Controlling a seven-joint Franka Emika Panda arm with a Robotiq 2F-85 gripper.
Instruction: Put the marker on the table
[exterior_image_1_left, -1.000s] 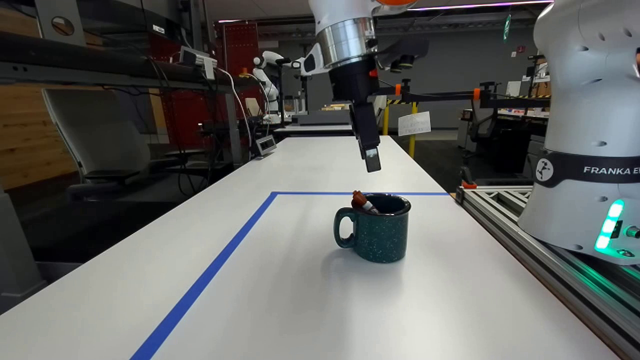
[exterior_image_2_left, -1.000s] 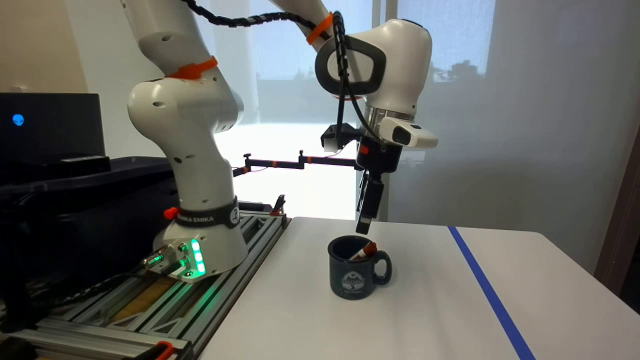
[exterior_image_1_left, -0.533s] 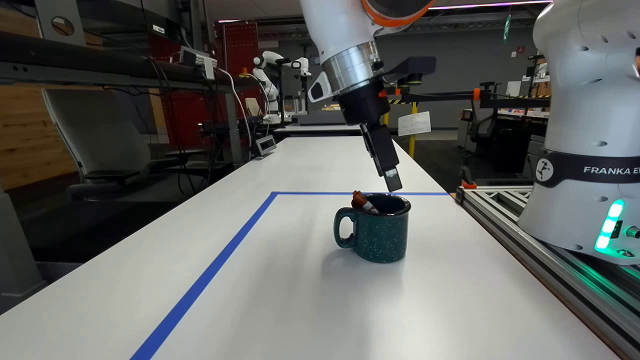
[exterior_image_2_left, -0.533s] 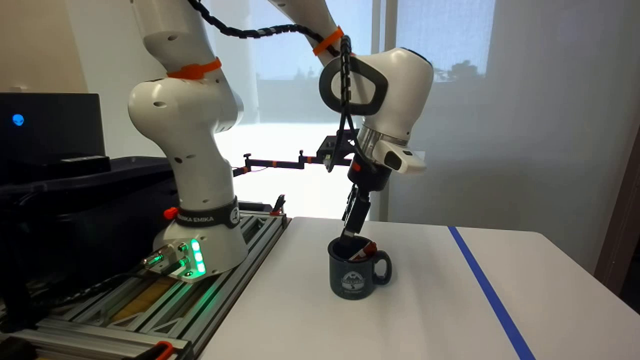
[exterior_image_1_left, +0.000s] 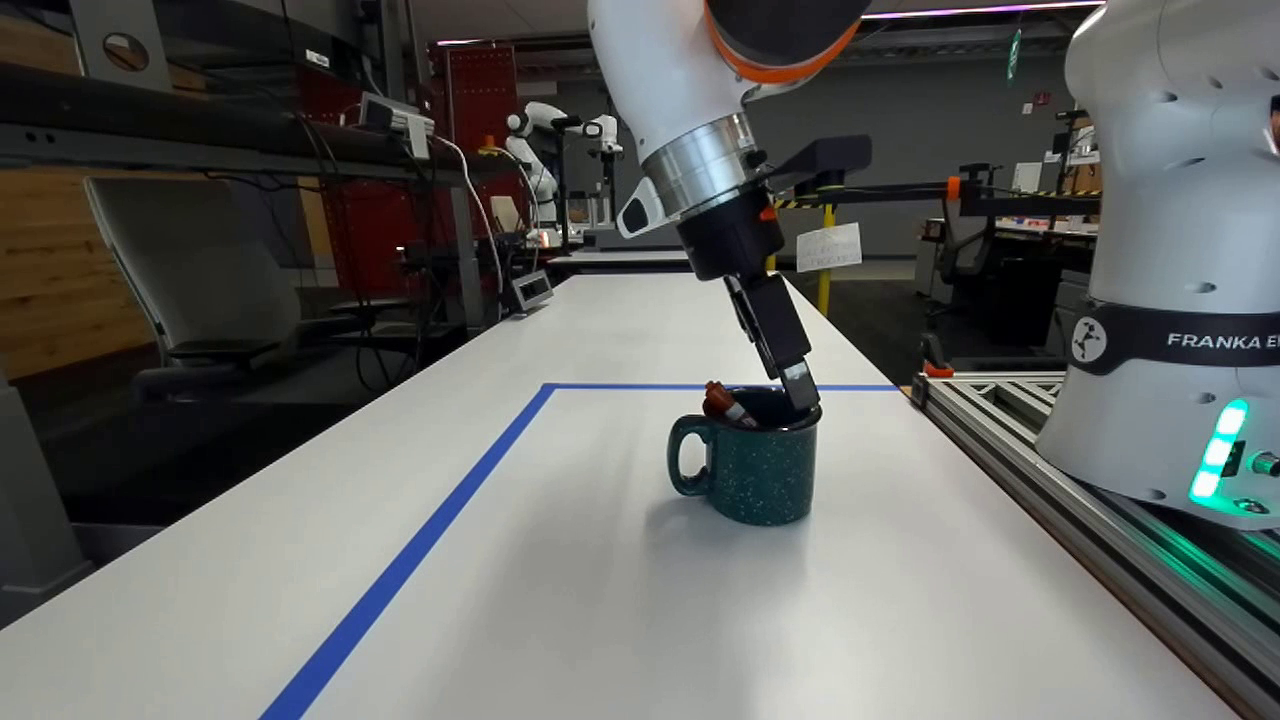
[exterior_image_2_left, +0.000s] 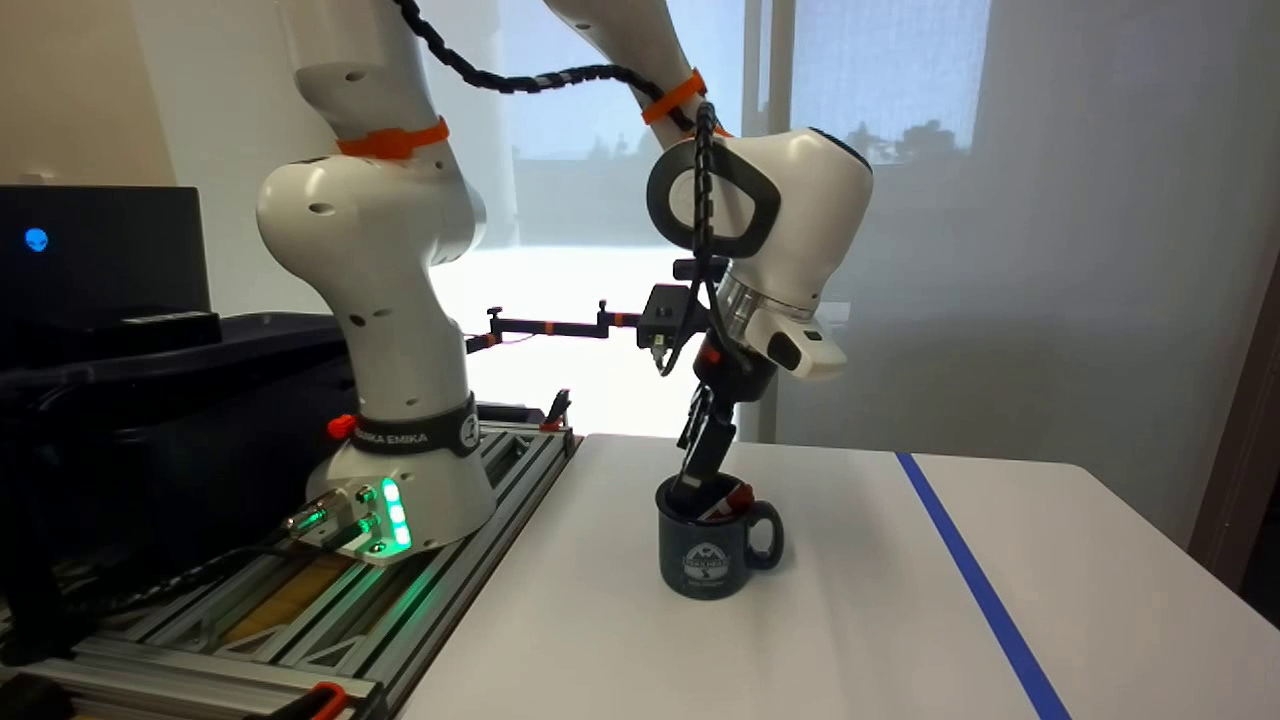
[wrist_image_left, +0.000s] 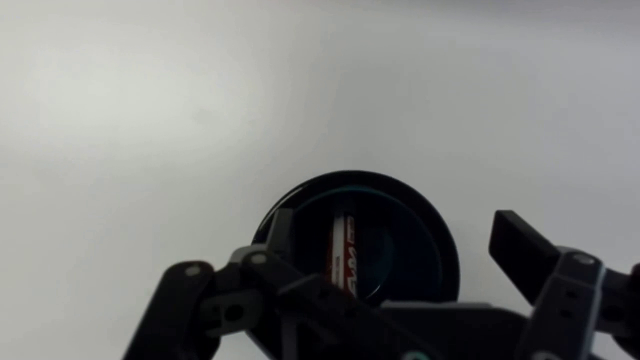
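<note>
At left in an exterior view, a blue tape line (exterior_image_1_left: 437, 525) is running along the flat white desk (exterior_image_1_left: 560, 620). Further right, a slim red-and-white marker (exterior_image_1_left: 728, 404) with a reddish-brown cap is leaning inside a dark green speckled mug (exterior_image_1_left: 762, 475). To the marker's right, the black tool (wrist_image_left: 392, 227) is hanging tilted at the mug's mouth; in the wrist view its fingers (wrist_image_left: 522, 255) are standing wide apart.

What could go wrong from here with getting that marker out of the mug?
The open claw might pinch the speckled mug instead: in the wrist view, one finger overlaps its rim and the other appears beyond it. The marker slants up past the rim, so a crooked pull could tip the mug.
</note>
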